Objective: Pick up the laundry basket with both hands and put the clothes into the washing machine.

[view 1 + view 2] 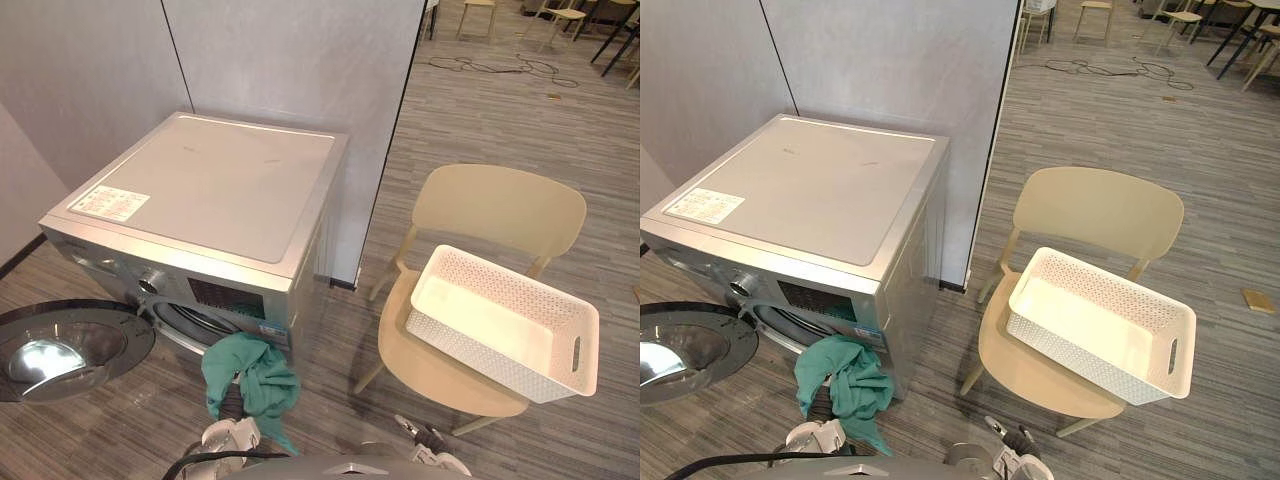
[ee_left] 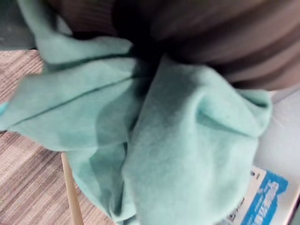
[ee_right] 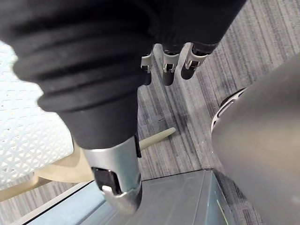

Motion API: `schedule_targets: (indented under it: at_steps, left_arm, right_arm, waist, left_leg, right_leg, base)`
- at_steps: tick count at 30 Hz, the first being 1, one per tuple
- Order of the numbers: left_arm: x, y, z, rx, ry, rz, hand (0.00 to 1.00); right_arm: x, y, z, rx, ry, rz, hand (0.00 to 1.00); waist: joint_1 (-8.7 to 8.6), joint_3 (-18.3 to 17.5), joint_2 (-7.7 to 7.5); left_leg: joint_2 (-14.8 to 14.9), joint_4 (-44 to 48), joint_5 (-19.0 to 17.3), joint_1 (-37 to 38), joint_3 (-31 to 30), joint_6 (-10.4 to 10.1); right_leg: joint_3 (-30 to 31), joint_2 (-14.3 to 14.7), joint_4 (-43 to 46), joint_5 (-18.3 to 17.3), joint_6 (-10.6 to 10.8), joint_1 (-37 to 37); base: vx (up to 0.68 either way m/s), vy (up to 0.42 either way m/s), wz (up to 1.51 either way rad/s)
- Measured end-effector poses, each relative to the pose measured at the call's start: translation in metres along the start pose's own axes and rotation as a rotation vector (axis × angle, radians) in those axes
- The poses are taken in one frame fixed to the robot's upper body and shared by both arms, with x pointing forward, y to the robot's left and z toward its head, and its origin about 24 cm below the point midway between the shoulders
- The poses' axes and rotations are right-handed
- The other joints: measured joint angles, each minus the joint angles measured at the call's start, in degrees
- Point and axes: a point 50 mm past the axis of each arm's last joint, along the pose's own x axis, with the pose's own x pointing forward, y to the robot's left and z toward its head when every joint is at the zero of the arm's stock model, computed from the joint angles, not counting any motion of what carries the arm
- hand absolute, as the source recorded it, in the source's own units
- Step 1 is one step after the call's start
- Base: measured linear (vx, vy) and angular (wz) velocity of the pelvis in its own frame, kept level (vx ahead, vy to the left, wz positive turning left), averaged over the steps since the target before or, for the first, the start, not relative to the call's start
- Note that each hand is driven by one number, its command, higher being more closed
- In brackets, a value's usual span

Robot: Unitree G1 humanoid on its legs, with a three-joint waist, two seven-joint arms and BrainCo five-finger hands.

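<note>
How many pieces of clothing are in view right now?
1: a teal garment hanging before the open silver washing machine. The white perforated plastic basket on the beige chair looks empty; more may be hidden inside the machine.

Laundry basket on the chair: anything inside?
Nothing visible: the white laundry basket on the chair shows a bare inner floor. Its near wall hides the strip of floor just behind it. A teal garment hangs in front of the washing machine.

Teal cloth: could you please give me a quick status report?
Crumpled teal cloth draped over left hand, before silver washing machine's open drum. Right hand open, idle. White perforated basket empty on beige chair. Nothing blocking.
</note>
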Motion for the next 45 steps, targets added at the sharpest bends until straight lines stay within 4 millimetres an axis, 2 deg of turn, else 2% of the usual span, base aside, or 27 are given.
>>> schedule_targets:
  at_steps: [2, 4, 5, 6, 7, 8, 9, 11, 13, 15, 16, 18, 19, 20, 21, 22, 23, 24, 25, 26, 28, 31, 33, 35, 38, 41, 45]
  left_arm:
    - [0.000, 0.001, -0.001, -0.010, 0.004, 0.008, 1.00]
    - [0.000, 0.002, -0.002, -0.020, 0.010, 0.014, 1.00]
    - [-0.001, 0.003, -0.006, -0.021, 0.023, 0.023, 1.00]
    - [-0.001, 0.008, -0.008, -0.014, 0.034, 0.043, 1.00]
    - [0.000, 0.011, -0.003, -0.002, 0.027, 0.050, 1.00]
    - [0.001, 0.018, 0.002, 0.015, 0.015, 0.062, 1.00]
    - [0.001, 0.023, 0.006, 0.022, 0.007, 0.071, 1.00]
    - [0.000, 0.031, 0.009, 0.056, 0.006, 0.079, 1.00]
    - [-0.001, 0.033, 0.008, 0.085, 0.016, 0.074, 1.00]
    - [-0.001, 0.030, 0.006, 0.123, 0.028, 0.048, 1.00]
    - [-0.001, 0.020, 0.000, 0.113, 0.041, 0.024, 1.00]
    - [-0.002, 0.016, -0.005, 0.104, 0.052, 0.016, 1.00]
    - [-0.003, 0.018, -0.008, 0.106, 0.060, 0.025, 1.00]
    - [-0.004, 0.020, -0.008, 0.109, 0.062, 0.031, 1.00]
    - [-0.004, 0.021, -0.009, 0.110, 0.066, 0.035, 1.00]
    - [-0.004, 0.023, -0.007, 0.102, 0.060, 0.040, 1.00]
    - [-0.003, 0.023, -0.007, 0.099, 0.060, 0.041, 1.00]
    - [-0.002, 0.022, -0.005, 0.099, 0.057, 0.038, 1.00]
    - [-0.002, 0.022, -0.004, 0.096, 0.055, 0.039, 1.00]
    - [0.000, 0.018, -0.005, 0.079, 0.060, 0.037, 1.00]
    - [0.000, 0.012, -0.008, 0.064, 0.066, 0.025, 1.00]
    - [0.000, 0.008, -0.006, 0.049, 0.051, 0.019, 1.00]
    - [-0.002, 0.005, 0.006, 0.016, -0.014, 0.006, 1.00]
    - [-0.002, 0.000, 0.024, -0.009, -0.090, -0.016, 1.00]
    - [-0.005, -0.011, 0.062, -0.041, -0.252, -0.066, 1.00]
    - [-0.010, -0.020, 0.098, -0.058, -0.397, -0.089, 1.00]
    - [-0.022, -0.020, 0.130, -0.069, -0.537, -0.073, 1.00]
  right_arm:
    - [0.000, -0.004, -0.004, 0.000, 0.020, -0.016, 0.00]
    - [0.001, -0.008, -0.005, 0.017, 0.032, -0.033, 0.00]
    - [0.002, -0.012, 0.000, 0.014, 0.021, -0.044, 0.00]
    - [0.002, -0.011, -0.003, 0.022, 0.045, -0.048, 0.00]
    - [0.002, -0.010, -0.006, 0.024, 0.060, -0.046, 0.00]
    - [0.001, -0.009, -0.013, 0.042, 0.085, -0.051, 0.00]
    - [0.001, -0.009, -0.017, 0.058, 0.099, -0.058, 0.00]
    - [0.000, -0.008, -0.022, 0.080, 0.113, -0.062, 0.00]
    - [0.000, -0.007, -0.022, 0.082, 0.113, -0.059, 0.00]
    - [-0.001, -0.006, -0.023, 0.088, 0.112, -0.059, 0.00]
    - [0.002, -0.008, -0.010, 0.085, 0.066, -0.057, 0.00]
    - [0.004, -0.010, -0.002, 0.056, 0.048, -0.055, 0.00]
    - [0.004, -0.007, 0.002, 0.025, 0.039, -0.037, 0.00]
    - [0.004, -0.005, -0.001, 0.018, 0.045, -0.029, 0.00]
    - [0.003, -0.003, -0.004, 0.013, 0.053, -0.023, 0.00]
    - [0.002, 0.001, -0.008, 0.012, 0.058, -0.009, 0.00]
    - [0.001, 0.003, -0.009, 0.008, 0.058, -0.001, 0.00]
    - [0.000, 0.002, -0.014, 0.014, 0.066, -0.001, 0.00]
    - [-0.001, 0.002, -0.015, 0.021, 0.067, -0.001, 0.00]
    - [0.000, 0.001, -0.013, 0.033, 0.058, -0.003, 0.00]
    - [-0.002, -0.005, -0.015, 0.049, 0.062, -0.021, 0.00]
    - [-0.002, -0.004, -0.016, 0.055, 0.064, -0.021, 0.00]
    - [-0.002, 0.000, -0.013, 0.014, 0.045, 0.001, 0.00]
    - [-0.002, 0.005, -0.004, -0.012, 0.004, 0.024, 0.00]
    - [-0.002, 0.009, 0.009, -0.021, -0.051, 0.046, 0.00]
    - [-0.003, 0.016, 0.023, -0.042, -0.122, 0.081, 0.00]
    - [-0.005, 0.025, 0.034, -0.066, -0.176, 0.118, 0.00]
  waist:
    - [-0.07, -0.6, -0.41]
    - [-0.14, -0.9, -0.07]
    - [-0.23, -1.6, 1.06]
    - [-0.73, -2.3, -0.22]
    - [-1.10, -2.5, -0.98]
    - [-1.44, -2.9, -1.66]
    - [-1.82, -3.1, -1.96]
    - [-1.03, -3.6, -2.74]
    - [-0.67, -3.8, -2.73]
    - [-0.71, -4.2, -3.07]
    - [-0.79, -3.7, -1.34]
    - [-0.43, -4.0, 1.15]
    - [-1.46, -3.1, 1.02]
    - [-1.58, -2.9, 0.33]
    - [-1.47, -3.0, -0.26]
    - [-1.19, -3.0, -1.02]
    - [-1.18, -3.0, -1.39]
    - [-0.98, -3.1, -2.23]
    - [-0.83, -3.4, -2.89]
    - [-1.00, -3.3, -1.93]
    - [-1.07, -3.2, -1.76]
    - [-0.60, -2.5, -1.97]
    - [0.18, -2.1, -2.15]
    - [0.58, -0.3, -2.18]
    - [0.91, 3.1, -1.31]
    - [0.61, 6.6, -1.46]
    - [0.72, 8.4, -1.93]
  left_leg:
    - [0.1, -8.0, 0.3, 1.2, -4.8, 0.2]
    - [0.0, -16.5, 3.4, 2.6, -9.4, 1.2]
    - [-0.9, -21.2, 6.6, 4.2, -12.3, -0.4]
    - [-3.7, -22.2, 4.6, 4.6, -12.9, -3.1]
    - [-4.9, -22.1, 4.1, 4.3, -13.1, -3.8]
    - [-6.8, -21.6, 2.9, 3.7, -13.3, -5.5]
    - [-7.7, -20.9, 0.8, 3.8, -13.0, -6.8]
    - [-9.2, -18.8, -1.5, 3.6, -11.8, -6.0]
    - [-10.5, -16.2, -3.5, 3.1, -11.3, -5.0]
    - [-12.2, -14.6, -4.8, 2.2, -9.9, -3.6]
    - [-11.5, -14.8, -5.3, 1.2, -8.2, -2.4]
    - [-10.1, -17.2, -4.7, 2.0, -5.8, -1.4]
    - [-9.8, -21.6, -1.9, 4.4, -3.8, 0.6]
    - [-9.8, -22.9, -1.1, 5.5, -3.5, 0.7]
    - [-9.8, -23.9, -0.7, 6.2, -2.8, 1.0]
    - [-9.9, -25.4, 0.0, 7.1, -2.3, 0.7]
    - [-10.0, -26.0, 0.4, 7.1, -2.2, 0.5]
    - [-10.6, -27.1, 1.3, 7.2, -1.4, -0.3]
    - [-10.8, -27.3, 1.9, 7.0, -1.1, -0.4]
    - [-10.5, -29.7, 4.0, 7.3, -1.3, -1.2]
    - [-10.5, -32.5, 6.0, 8.4, -1.8, -1.6]
    - [-10.2, -34.0, 6.6, 10.0, -2.3, -1.9]
    - [-10.1, -33.9, 6.4, 10.5, -1.3, -1.9]
    - [-10.0, -31.0, 5.1, 8.9, -0.8, -1.5]
    - [-8.3, -17.9, -0.5, -0.2, -1.2, -0.7]
    - [-7.4, -6.1, -5.7, -9.6, -2.6, 0.1]
    - [-6.2, 4.8, -10.5, -17.7, -3.3, 0.5]
  right_leg:
    - [1.7, -2.1, 0.7, 0.2, 1.5, -1.6]
    - [3.3, -4.3, 2.0, 0.1, 4.3, -3.5]
    - [4.6, -5.6, 3.2, -0.5, 7.0, -4.7]
    - [6.5, -7.3, 3.0, -0.6, 7.8, -5.1]
    - [7.3, -8.1, 2.6, -0.6, 7.7, -5.1]
    - [7.7, -9.9, 1.4, 0.1, 8.1, -4.2]
    - [7.5, -11.1, -0.5, 1.4, 9.9, -2.6]
    - [7.5, -12.9, -3.5, 3.1, 12.0, -1.0]
    - [7.5, -14.4, -6.8, 5.3, 13.1, 0.4]
    - [7.9, -16.3, -8.8, 7.3, 11.7, 0.4]
    - [6.4, -15.7, -7.0, 12.4, 2.7, -2.5]
    - [4.0, -14.3, -6.8, 18.3, -2.0, -4.9]
    - [-1.1, -12.6, 7.5, 11.4, 0.7, -7.9]
    - [-2.1, -11.5, 10.3, 8.2, 0.6, -7.5]
    - [-2.4, -10.1, 11.9, 5.7, 0.7, -7.3]
    - [-2.3, -6.8, 12.0, 2.1, 1.5, -6.5]
    - [-2.0, -4.9, 9.8, 0.2, 1.9, -5.5]
    - [-1.6, -4.6, 4.4, -1.5, 3.3, -3.4]
    - [-1.2, -4.4, 1.8, -2.2, 3.9, -2.5]
    - [-1.6, -3.5, -0.3, -0.8, 3.1, -2.4]
    - [-2.0, -3.2, -1.5, -0.3, 2.9, -2.3]
    - [-2.7, -2.6, -2.8, 0.0, 2.8, -0.5]
    - [-2.3, -2.3, -4.2, 0.9, 2.8, 0.5]
    - [-2.0, -2.4, -4.2, 1.5, 3.1, 0.1]
    - [-1.8, -2.5, 1.2, 0.9, 3.2, -5.4]
    - [-1.0, -3.5, 11.7, -3.4, 3.6, -13.9]
    - [0.4, -4.1, 22.2, -7.9, 3.4, -22.3]
  base:
    - [0.10, 0.341, -0.26]
    - [0.08, 0.441, -0.24]
    - [0.08, 0.485, -0.05]
    - [0.08, 0.483, 0.07]
    - [0.06, 0.542, 0.34]
    - [0.04, 0.423, 0.52]
    - [-0.01, 0.472, 0.49]
    - [-0.05, 0.288, 0.02]
    - [-0.11, 0.272, -0.27]
    - [-0.17, 0.283, -0.31]
    - [-0.18, 0.253, -0.56]
    - [-0.16, 0.248, -0.69]
    - [-0.11, 0.184, -0.52]
    - [-0.10, 0.121, -0.42]
    - [-0.04, 0.003, -0.35]
    - [-0.04, -0.020, -0.41]
    - [-0.03, -0.040, -0.45]
    - [0.01, -0.054, -0.30]
    - [0.02, -0.051, -0.20]
    - [0.03, -0.051, -0.01]
    - [0.07, -0.049, 0.11]
    - [0.07, -0.032, 0.07]
    - [0.05, 0.022, -0.13]
    - [-0.03, 0.056, -0.11]
    - [-0.12, 0.087, -0.07]
    - [-0.18, 0.092, 0.01]
    - [-0.15, 0.041, -0.07]
